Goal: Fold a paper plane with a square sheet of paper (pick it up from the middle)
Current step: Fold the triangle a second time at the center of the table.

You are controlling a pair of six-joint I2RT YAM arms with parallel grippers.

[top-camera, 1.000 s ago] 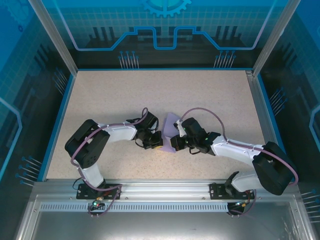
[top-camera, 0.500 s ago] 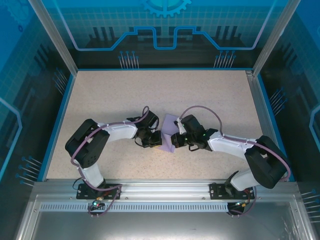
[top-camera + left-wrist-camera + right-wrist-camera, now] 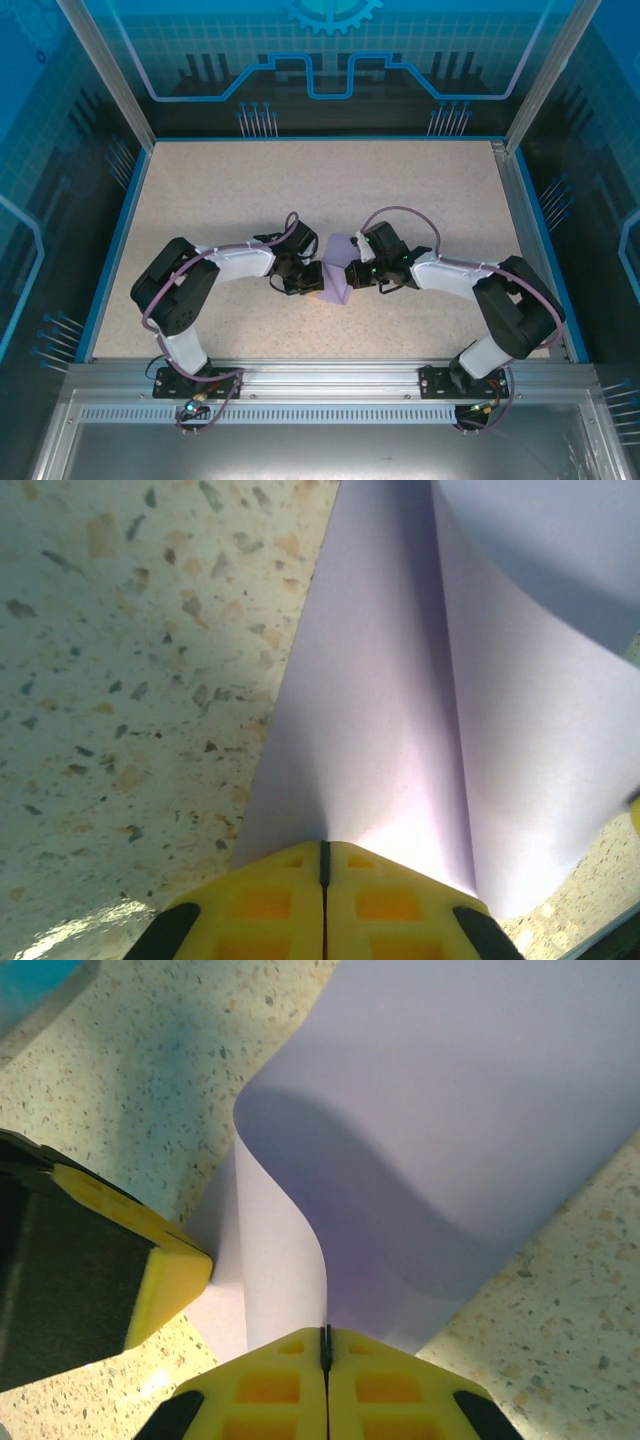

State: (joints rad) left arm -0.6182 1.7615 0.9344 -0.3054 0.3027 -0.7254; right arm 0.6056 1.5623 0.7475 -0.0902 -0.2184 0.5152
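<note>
Nearest us, both arms bend inward and the left tool (image 3: 324, 855) is pinched fully closed on an edge of the square sheet of paper (image 3: 400, 730), yellow pads meeting w/ no gap; the right tool (image 3: 325, 1335) is clamped just as tight on another edge. Btwn the two tools, approx. mid-counter, the lavender sheet stands bowed, one flap curling over in a soft fold; whether it touches the speckled counter (image 3: 300, 190) we can't tell. Beyond it the counter runs back to the blue rear wall (image 3: 320, 60).
</note>
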